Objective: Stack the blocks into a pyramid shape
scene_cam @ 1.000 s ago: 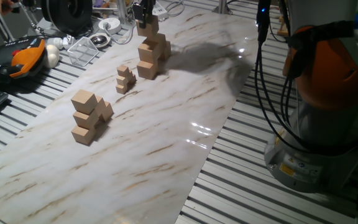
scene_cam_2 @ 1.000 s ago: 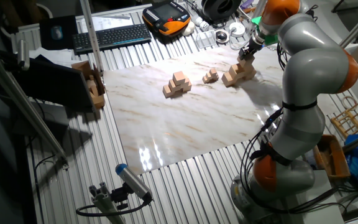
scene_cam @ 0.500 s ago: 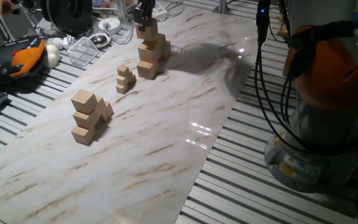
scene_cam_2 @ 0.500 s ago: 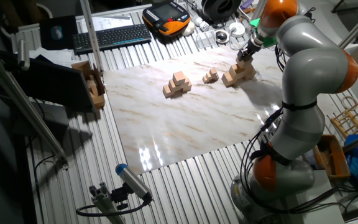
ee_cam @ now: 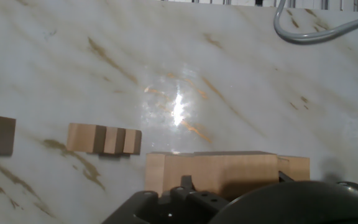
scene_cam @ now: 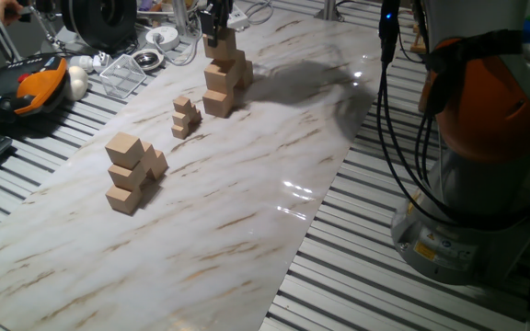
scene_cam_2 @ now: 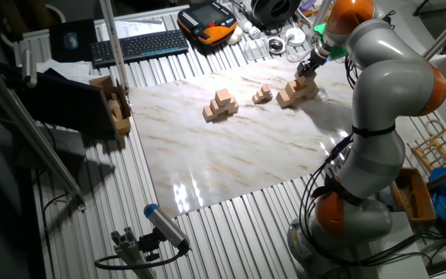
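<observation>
The blocks (scene_cam: 224, 72) stand as a stepped pile at the far end of the marbled table (scene_cam: 247, 193), wider at the foot and narrowing to one cube on top. In the other fixed view we see the same pyramid shape (scene_cam_2: 298, 90) near the table's far right edge, under the arm's wrist. We find the gripper (scene_cam: 215, 22) right over the top cube (scene_cam: 224, 39), with its dark fingers at the cube's upper part; the fingers grip the cube. In the hand view we look straight down on the pile's tan tops (ee_cam: 219, 173), which fill the lower middle just above the dark gripper body.

A second pile of the same tan cubes (scene_cam: 131, 173) stands well apart from the first, nearer the table's near left side. Between the two we see a heap of much smaller tan cubes (scene_cam: 185, 117). An orange and black handset (scene_cam: 37, 81) lies beside the table on the slatted bench.
</observation>
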Robot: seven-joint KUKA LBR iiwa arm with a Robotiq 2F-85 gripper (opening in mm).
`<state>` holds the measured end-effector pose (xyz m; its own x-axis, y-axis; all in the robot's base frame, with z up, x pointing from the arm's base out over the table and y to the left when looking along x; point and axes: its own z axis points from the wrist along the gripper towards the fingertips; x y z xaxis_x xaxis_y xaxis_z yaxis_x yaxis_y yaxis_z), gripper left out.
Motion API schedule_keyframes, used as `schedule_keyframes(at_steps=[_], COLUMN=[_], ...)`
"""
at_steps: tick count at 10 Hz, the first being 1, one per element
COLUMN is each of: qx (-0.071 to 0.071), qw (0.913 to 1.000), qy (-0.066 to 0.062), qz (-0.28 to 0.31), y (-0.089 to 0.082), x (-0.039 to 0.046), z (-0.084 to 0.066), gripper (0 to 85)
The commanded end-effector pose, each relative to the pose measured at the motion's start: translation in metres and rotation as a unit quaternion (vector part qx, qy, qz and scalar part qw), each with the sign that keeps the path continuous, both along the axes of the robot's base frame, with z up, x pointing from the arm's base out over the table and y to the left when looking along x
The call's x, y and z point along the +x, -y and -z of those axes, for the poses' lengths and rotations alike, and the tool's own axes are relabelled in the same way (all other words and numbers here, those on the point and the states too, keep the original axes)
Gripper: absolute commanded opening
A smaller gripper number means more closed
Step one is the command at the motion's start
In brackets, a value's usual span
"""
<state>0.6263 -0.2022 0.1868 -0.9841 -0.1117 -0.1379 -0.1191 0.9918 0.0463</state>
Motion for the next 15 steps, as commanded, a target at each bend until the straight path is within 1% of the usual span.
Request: schedule_keyframes(at_steps=[1, 6, 10, 14, 15], qx=[0.000, 0.003, 0.008, 0.005, 0.008], qw=[1.0000, 1.0000, 0.9999, 1.0000, 0.9999], qy=[-0.001, -0.002, -0.003, -0.001, -0.001], qz=[0.001, 0.002, 0.009, 0.008, 0.009], y=[0.000, -0.001, -0.003, -0.001, 0.000], x=[-0.0005, -0.0010, -0.0043, -0.0039, -0.0040], z=[0.000, 0.005, 0.009, 0.011, 0.012], gripper=[0.0, 0.0, 0.0, 0.0, 0.0])
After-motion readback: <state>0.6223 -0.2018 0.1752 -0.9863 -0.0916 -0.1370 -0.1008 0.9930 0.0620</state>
